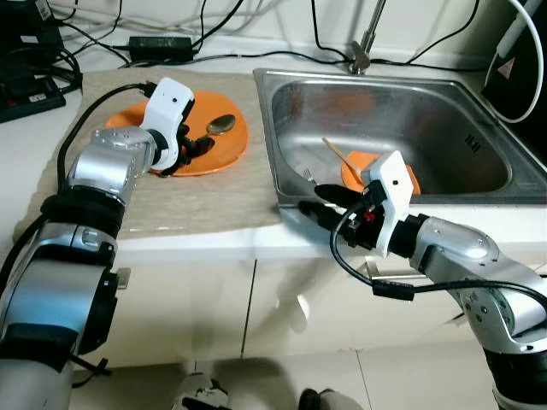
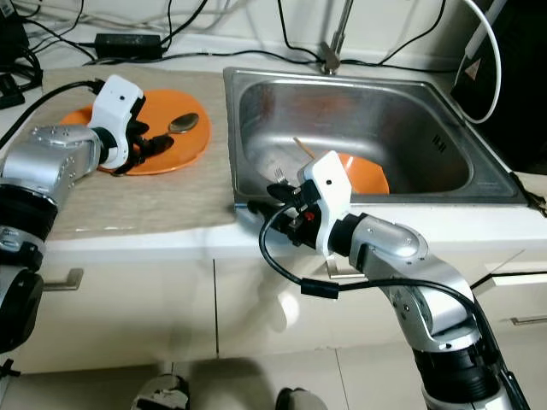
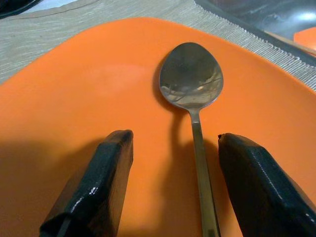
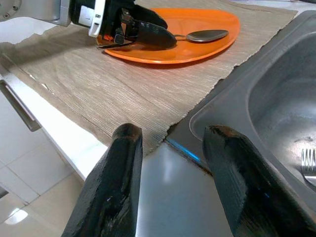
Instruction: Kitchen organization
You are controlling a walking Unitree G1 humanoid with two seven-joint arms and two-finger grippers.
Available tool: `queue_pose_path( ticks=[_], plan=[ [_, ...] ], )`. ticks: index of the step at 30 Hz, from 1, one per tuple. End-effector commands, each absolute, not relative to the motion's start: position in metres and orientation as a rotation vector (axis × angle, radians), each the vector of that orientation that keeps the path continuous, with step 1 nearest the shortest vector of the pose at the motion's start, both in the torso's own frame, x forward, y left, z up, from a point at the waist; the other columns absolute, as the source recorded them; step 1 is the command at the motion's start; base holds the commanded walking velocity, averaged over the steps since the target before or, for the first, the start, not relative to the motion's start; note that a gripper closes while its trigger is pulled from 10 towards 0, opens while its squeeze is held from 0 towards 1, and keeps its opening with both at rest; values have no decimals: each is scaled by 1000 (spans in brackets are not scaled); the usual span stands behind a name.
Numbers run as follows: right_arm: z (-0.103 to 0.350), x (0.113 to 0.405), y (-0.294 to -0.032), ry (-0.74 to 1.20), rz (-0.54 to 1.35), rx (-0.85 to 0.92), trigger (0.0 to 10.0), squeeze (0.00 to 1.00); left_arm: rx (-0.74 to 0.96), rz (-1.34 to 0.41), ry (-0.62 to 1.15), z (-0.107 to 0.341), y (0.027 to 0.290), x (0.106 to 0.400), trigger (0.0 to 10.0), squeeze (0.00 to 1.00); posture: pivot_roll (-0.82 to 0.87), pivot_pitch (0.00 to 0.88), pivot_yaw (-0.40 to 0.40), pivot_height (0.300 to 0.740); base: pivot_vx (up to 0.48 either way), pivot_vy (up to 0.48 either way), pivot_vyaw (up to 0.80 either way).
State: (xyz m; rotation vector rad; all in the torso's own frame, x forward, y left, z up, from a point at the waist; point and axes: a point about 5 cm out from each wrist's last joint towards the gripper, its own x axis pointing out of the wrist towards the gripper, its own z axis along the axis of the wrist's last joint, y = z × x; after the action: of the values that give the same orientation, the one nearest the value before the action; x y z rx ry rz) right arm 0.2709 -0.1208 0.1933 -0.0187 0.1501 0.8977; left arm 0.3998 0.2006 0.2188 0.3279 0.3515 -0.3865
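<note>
1. Left gripper (image 3: 170, 185) stood open astride the spoon (image 3: 192, 84) on the plate (image 1: 224, 152); closing off-centre could flick it away.
2. Right gripper (image 4: 173, 173), open and empty, hovered at the sink (image 1: 278, 171) corner; the fork (image 4: 309, 165), probably inside, risked being knocked.

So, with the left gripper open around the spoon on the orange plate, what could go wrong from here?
1. The spoon handle lies nearer one of the left gripper's fingers, so closing may push it sideways instead of clamping it.
2. The handle is thin and lies flat on the orange plate; the fingertips may slip over it or press on the plate.
3. The right gripper hovers open at the sink's front corner; a careless move could knock the rim.
</note>
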Motion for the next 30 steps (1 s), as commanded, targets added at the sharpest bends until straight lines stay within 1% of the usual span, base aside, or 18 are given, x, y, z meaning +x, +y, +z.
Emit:
queue_pose_path(
  ticks=[1, 2, 3, 10, 30],
  plan=[
    [198, 269, -126, 142, 880, -24, 10000, 0, 350, -389, 388, 212, 199, 400, 10000, 0, 41, 49, -62, 740, 0, 0, 0],
    [198, 268, -126, 143, 880, -25, 10000, 0, 354, -393, 396, 211, 199, 400, 8353, 0, 41, 49, -63, 740, 0, 0, 0],
    [198, 268, -126, 145, 881, -23, 10000, 0, 340, -398, 408, 210, 199, 400, 0, 0, 42, 49, -63, 740, 0, 0, 0],
    [198, 270, -128, 152, 866, -22, 10000, 0, 314, -435, 468, 202, 201, 398, 0, 0, 44, 46, -65, 740, 0, 0, 0],
    [198, 272, -130, 151, 849, -27, 10000, 0, 309, -441, 488, 197, 202, 397, 0, 0, 41, 44, -60, 740, 0, 0, 0]
  ],
)
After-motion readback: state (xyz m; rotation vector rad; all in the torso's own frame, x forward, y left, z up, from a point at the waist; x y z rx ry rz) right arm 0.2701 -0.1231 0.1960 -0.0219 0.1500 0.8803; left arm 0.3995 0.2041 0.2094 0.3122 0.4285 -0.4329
